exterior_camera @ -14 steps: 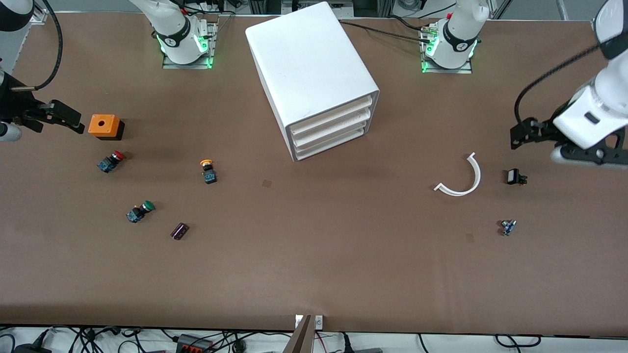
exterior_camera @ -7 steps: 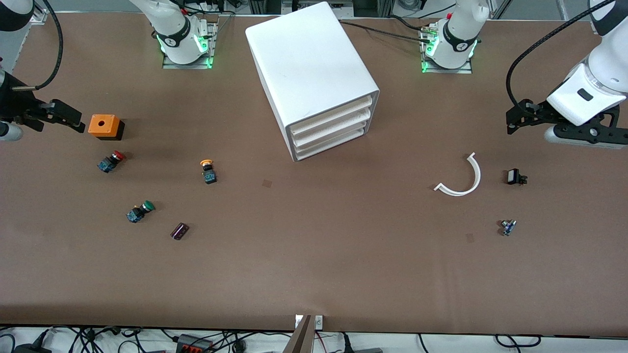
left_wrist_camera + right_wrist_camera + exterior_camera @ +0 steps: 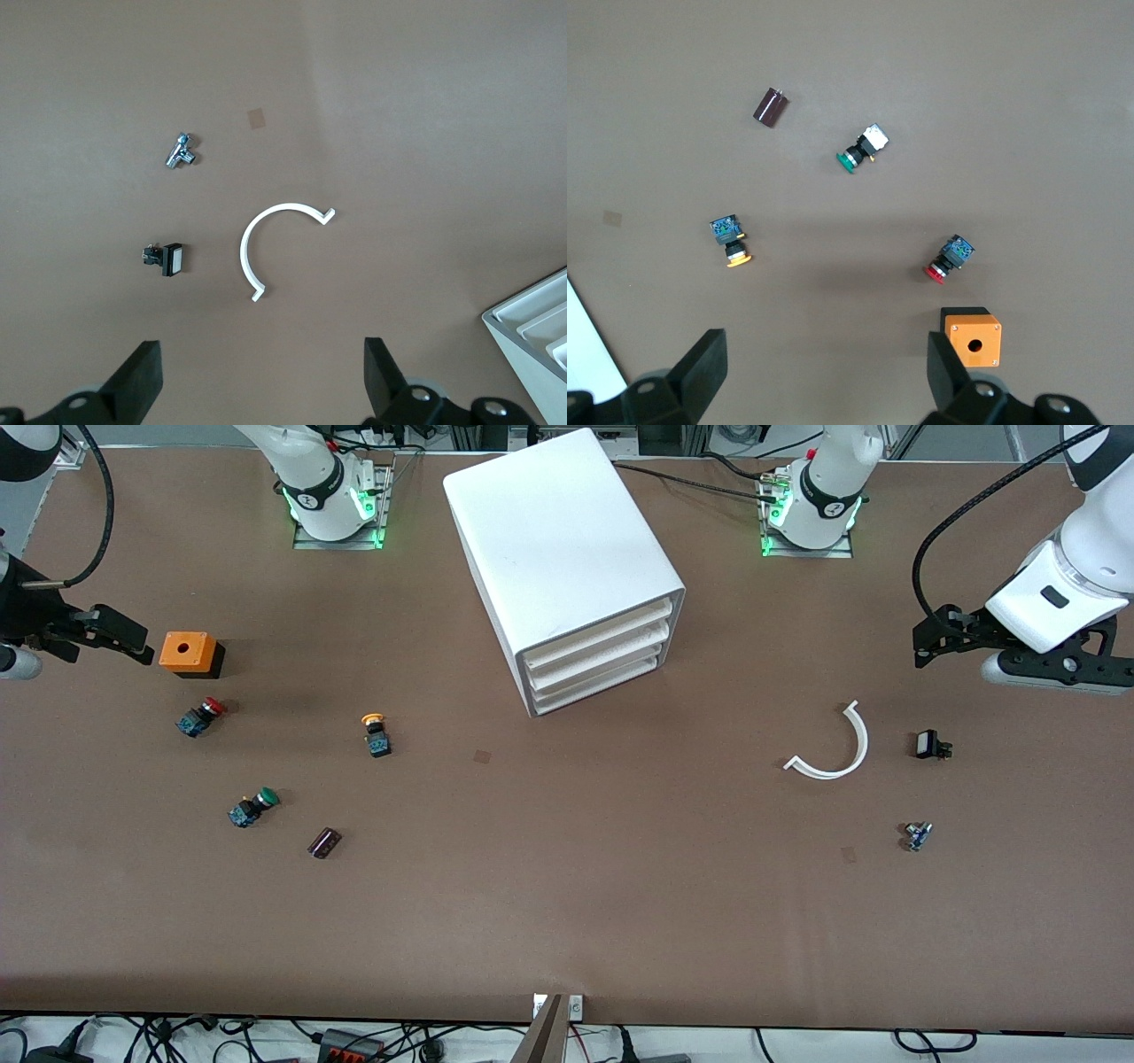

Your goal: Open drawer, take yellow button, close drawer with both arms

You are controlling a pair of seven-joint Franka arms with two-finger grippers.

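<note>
Across the brown desk (image 3: 567,886), we see both arms held up over its two ends, each waiting with nothing in its grasp.

At the right arm's end, the right pincer (image 3: 106,636) hangs with its fingers (image 3: 700,367) spread wide and empty, just beside an orange box (image 3: 187,653) with a round hole in its top. Nearer the front camera than the box lies a red-capped button (image 3: 200,716), and nearer again a green-capped button (image 3: 252,807) with a small dark cylinder (image 3: 323,842) beside it.

The button (image 3: 376,733), yellow-orange cap on a dark body, lies on its side on the open desk between the red-capped one and the cabinet (image 3: 558,558), well apart from both pincers.

The white cabinet stands mid-desk, turned at an angle. Its uppermost drawer (image 3: 598,631) sits shut, flush with the two drawers below it.

Toward the left arm's end we find a white curved plastic strip (image 3: 833,748), a small black part with a white face (image 3: 929,745) beside it, and a small metal fitting (image 3: 916,835) nearer the front camera.

The left pincer (image 3: 935,642) hovers over that end of the desk, its fingers (image 3: 142,376) wide apart and holding nothing.
</note>
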